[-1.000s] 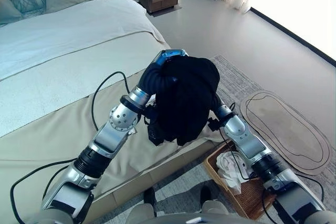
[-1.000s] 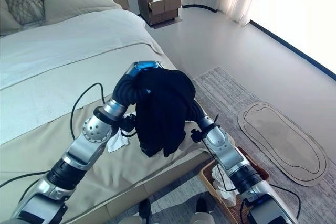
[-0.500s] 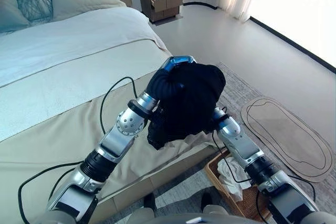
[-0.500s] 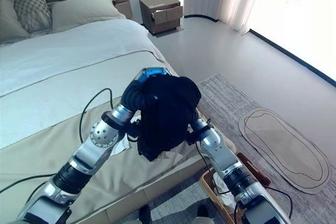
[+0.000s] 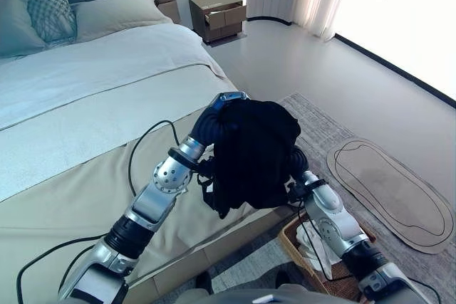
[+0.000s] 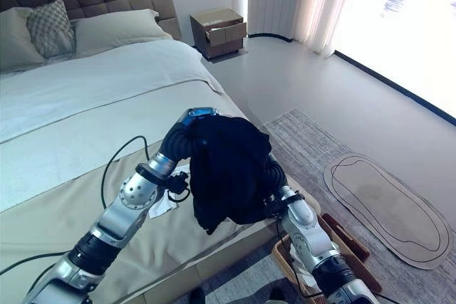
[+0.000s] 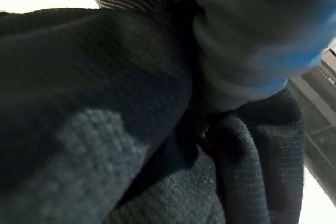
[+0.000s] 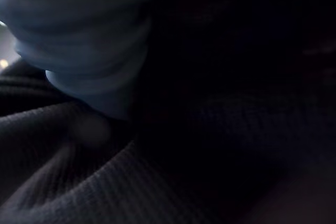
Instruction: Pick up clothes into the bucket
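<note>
Over the foot of the bed [image 5: 78,126], both arms are raised w/ a black garment [image 5: 253,151] bunched on top of them, hanging clear of the bedcover and up-left of the wicker basket [image 5: 293,241] on the rug [image 5: 342,129] below. Basket already has white cloth [image 5: 311,236] in it. A partly hidden white garment [image 6: 165,204] lies on the bed by the left arm.

Garment: knit, soft, light, floppy; it'll sag and trail, so prob. best held at the bunched top w/ the loose hem let down into the basket first.

Left hand [image 7: 247,40] and right hand [image 8: 84,51] are buried in the fabric; fingers mostly closed.
</note>
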